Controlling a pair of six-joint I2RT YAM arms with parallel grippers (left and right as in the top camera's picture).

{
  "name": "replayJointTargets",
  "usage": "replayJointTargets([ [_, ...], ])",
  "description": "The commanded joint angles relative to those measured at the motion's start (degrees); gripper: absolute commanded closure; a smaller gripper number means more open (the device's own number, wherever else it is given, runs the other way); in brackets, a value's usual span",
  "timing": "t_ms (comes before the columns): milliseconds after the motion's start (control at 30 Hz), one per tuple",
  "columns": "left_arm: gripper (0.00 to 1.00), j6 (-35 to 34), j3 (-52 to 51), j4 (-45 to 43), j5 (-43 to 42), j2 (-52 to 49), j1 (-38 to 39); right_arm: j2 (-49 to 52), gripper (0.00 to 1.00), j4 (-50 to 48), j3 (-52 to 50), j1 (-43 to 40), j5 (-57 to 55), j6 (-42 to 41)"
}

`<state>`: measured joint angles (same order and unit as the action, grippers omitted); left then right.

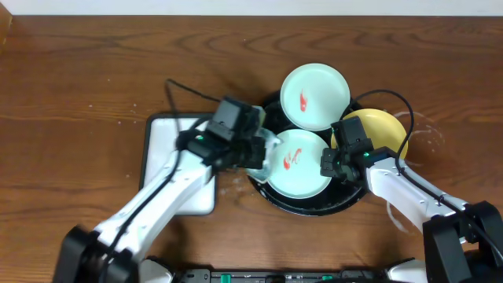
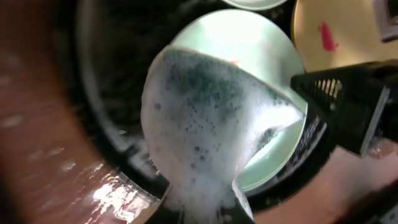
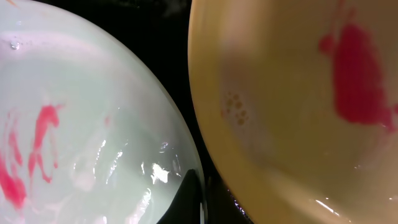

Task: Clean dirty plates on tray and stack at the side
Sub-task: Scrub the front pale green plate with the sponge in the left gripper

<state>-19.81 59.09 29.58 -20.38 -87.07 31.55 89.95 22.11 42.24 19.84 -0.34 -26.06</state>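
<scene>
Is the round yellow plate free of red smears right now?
No, the round yellow plate carries a big red smear on its inner surface.

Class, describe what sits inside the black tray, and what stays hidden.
Inside: upper mint plate, lower mint plate and yellow plate, each smeared red. A foamy sponge covers the lower mint plate's left edge. The tray floor under them is hidden.

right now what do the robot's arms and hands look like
The left arm and right arm have white links with black joints. The left hand and right hand are black and boxy; each wrist shows a small green light, and a thin black cable loops behind each.
</scene>
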Motion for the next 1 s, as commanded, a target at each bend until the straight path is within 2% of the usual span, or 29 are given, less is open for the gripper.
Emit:
replayJointTargets([
  [0,0.93,-5.01,0.81,-3.93,0.02,-4.74,2.99,1.03,0.99,0.00,-0.46,0.52,-4.96,1.53],
  [233,0.93,-19.47,0.81,-17.31,0.02,-16.20,6.71,1.03,0.99,0.20,-0.46,0.52,-3.43,1.51],
  [400,0.92,-23.63,0.83,-21.70,0.02,-24.39,7.34,1.03,0.99,0.59,-0.46,0.52,-3.21,1.51],
  [633,0.93,-22.45,1.33,-15.80,1.57,-23.89,5.35,1.03,0.99,0.90,-0.46,0.52,-2.19,1.53],
  [833,0.93,-15.91,4.87,-3.17,22.80,-17.92,5.18,1.05,0.99,1.44,-0.46,0.52,-2.19,1.53],
  [967,0.93,-14.75,4.85,-3.06,22.53,-17.88,5.29,1.05,0.99,1.46,-0.46,0.50,-2.19,1.53],
])
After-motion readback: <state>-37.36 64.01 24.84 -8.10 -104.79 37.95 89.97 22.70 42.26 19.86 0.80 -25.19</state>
